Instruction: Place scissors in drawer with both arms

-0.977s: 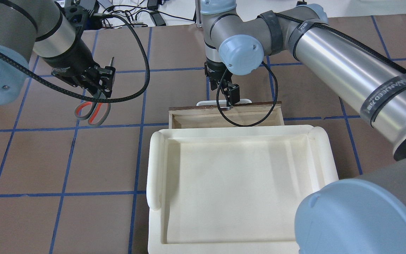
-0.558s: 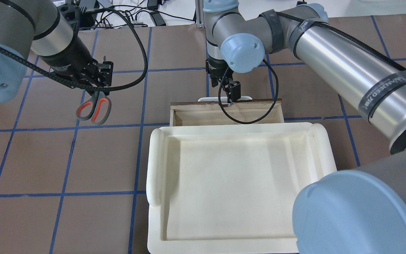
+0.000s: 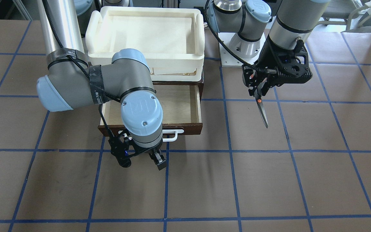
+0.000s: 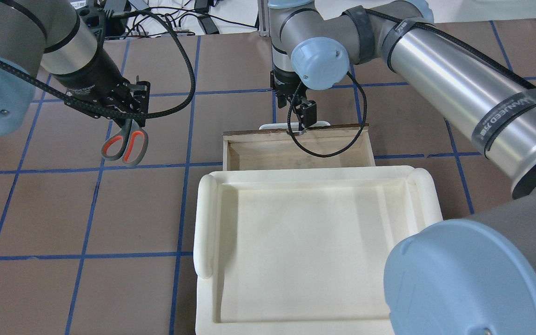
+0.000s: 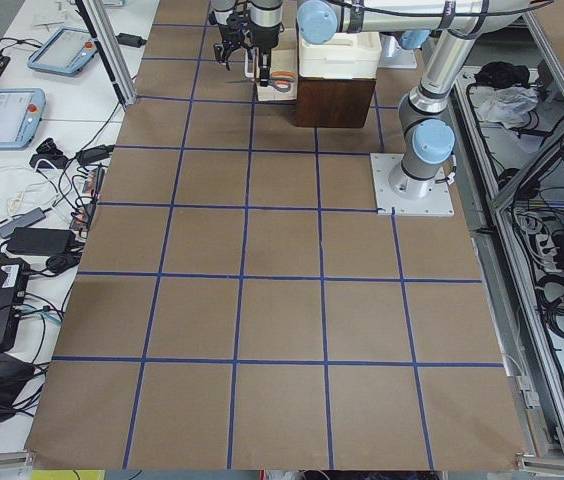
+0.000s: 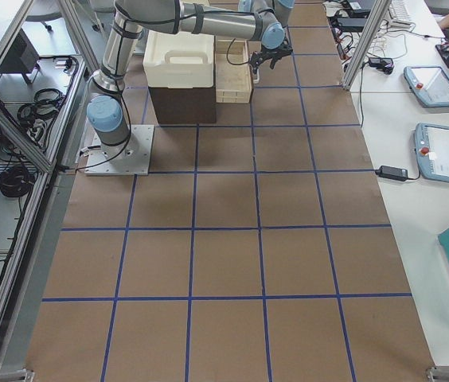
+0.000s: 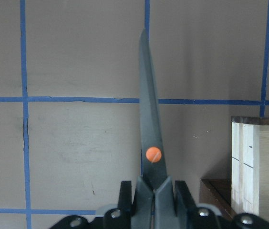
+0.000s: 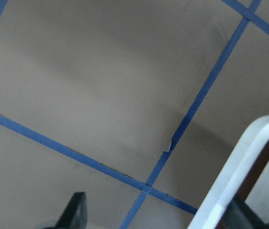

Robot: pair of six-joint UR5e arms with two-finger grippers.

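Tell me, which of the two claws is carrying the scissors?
The left gripper, clamped on the scissors; the right gripper only straddles the white handle of the drawer.

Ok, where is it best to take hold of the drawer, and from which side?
Grip the white bar handle on the front of the drawer, near its middle. Come down from above, one finger in front of the bar and one behind: it lies level and stands off the dark front, leaving a gap.

Two arms point(image 4: 454, 88), one scissors point(image 4: 125, 144), one drawer point(image 3: 192, 128), one tray point(image 4: 205, 223).
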